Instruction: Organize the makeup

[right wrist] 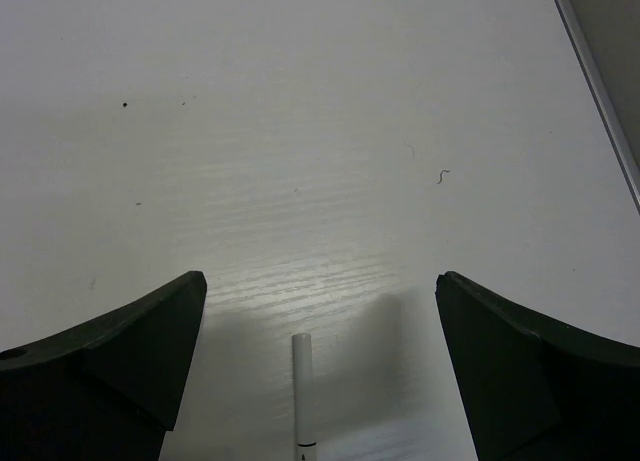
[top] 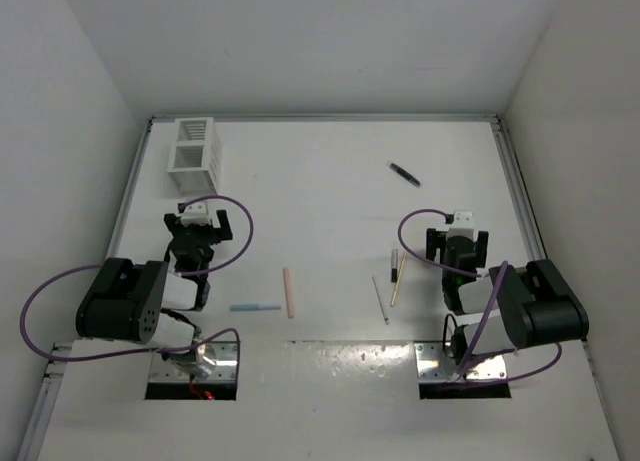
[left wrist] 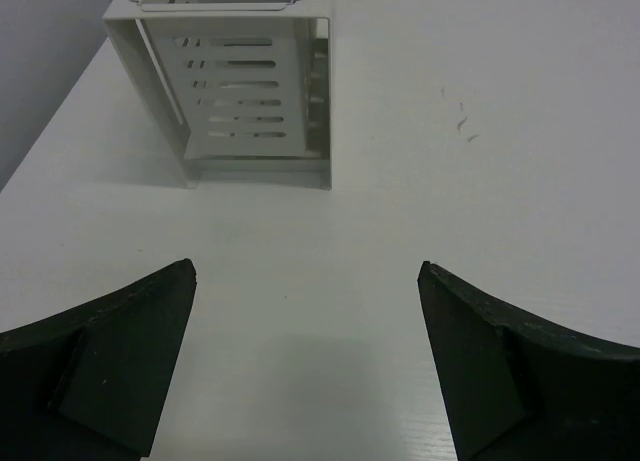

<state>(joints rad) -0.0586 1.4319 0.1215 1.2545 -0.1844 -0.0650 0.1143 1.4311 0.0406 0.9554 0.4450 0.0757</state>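
The makeup lies loose on the white table. A pink stick and a pale blue stick are near the middle. A thin white stick, a tan wooden one and a short black-and-white one lie further right. A black pencil is far back. My left gripper is open and empty, facing the box. My right gripper is open. In the right wrist view a white stick with a thin black band lies on the table between the fingers, untouched.
A white slatted two-compartment box stands at the back left, just ahead of the left gripper. The table's raised right edge runs close beside the right arm. White walls enclose the table on three sides.
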